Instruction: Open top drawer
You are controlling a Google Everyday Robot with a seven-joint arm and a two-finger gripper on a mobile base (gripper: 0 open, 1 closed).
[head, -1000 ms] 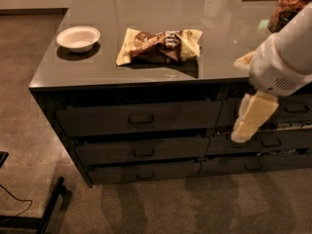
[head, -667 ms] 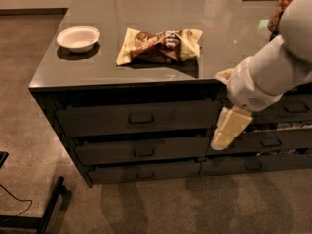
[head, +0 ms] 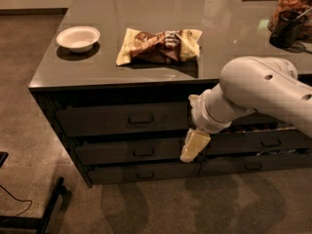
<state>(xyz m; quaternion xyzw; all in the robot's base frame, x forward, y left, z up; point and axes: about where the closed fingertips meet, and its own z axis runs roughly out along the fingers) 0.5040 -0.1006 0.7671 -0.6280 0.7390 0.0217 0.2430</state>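
The top drawer (head: pixel 112 121) is a wide dark grey-brown front just under the counter edge, closed, with a small dark loop handle (head: pixel 140 119) at its middle. My gripper (head: pixel 193 147) is cream-coloured and hangs down from the white arm (head: pixel 258 89), in front of the right ends of the top and middle drawers. It is to the right of the handle and lower than it, not touching it.
On the grey counter (head: pixel 161 48) lie a white bowl (head: pixel 78 37) and a yellow-brown snack bag (head: pixel 161 45). A dark cup (head: pixel 287 28) and a jar (head: pixel 292 1) stand at the back right. Slimmer drawers (head: pixel 126 152) sit below; narrower drawers (head: pixel 263 143) are at right. A dark stand foot (head: pixel 48 208) lies on the floor at left.
The arm and gripper have moved down and a little left, from in front of the right-hand drawers toward the wide drawers. The drawers have not moved.
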